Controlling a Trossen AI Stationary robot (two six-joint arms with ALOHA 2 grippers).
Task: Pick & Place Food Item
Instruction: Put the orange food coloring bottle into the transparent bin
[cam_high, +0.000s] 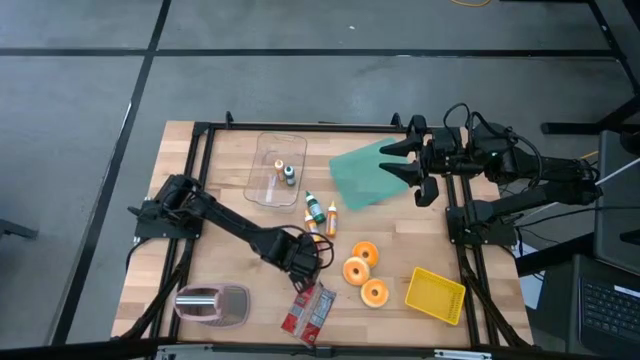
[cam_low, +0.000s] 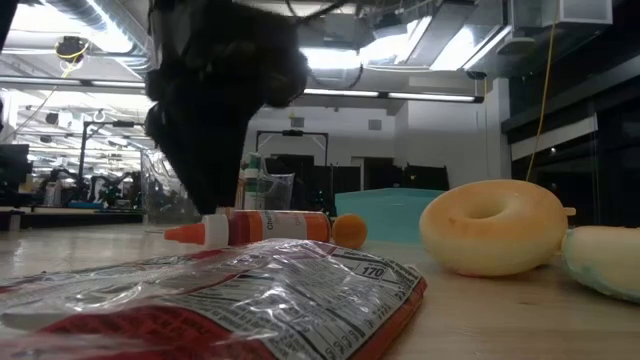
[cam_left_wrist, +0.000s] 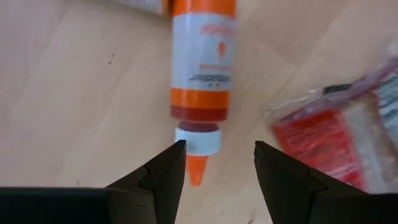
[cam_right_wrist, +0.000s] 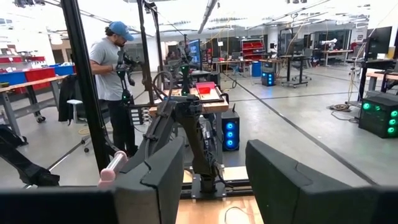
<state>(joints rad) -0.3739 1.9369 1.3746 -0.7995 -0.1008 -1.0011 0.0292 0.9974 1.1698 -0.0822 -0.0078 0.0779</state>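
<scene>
We judge the step in hand to be the grasp of the orange sauce bottle (cam_left_wrist: 200, 74) that lies on its side on the wooden counter (cam_high: 210, 175), near the front middle, with a red snack packet (cam_high: 308, 312) just beside it toward the front edge. Our left gripper (cam_left_wrist: 216, 163) hovers low over the bottle's nozzle end. Its jaws stand apart and hold nothing. The white collar and orange tip sit right at the mouth of the gap, nearer one finger than the other.

To do this well, we would not close on the thin tip. It is tapered and would likely slip or flick the bottle round. We would push forward along the bottle until the jaws straddle the labelled body, centre the gap over it, come down until the fingers nearly reach the wood, and only then close. We should keep clear of the packet's crinkled edge so it is not caught in the grip.

Our left arm (cam_high: 225, 225) reaches diagonally from the counter's left side toward the front middle, with the wrist bent down over the bottle. Our right gripper (cam_high: 398, 160) waits raised above the green sheet (cam_high: 362, 178) at the far right, pointing out level toward the room, its jaws apart and empty.
</scene>
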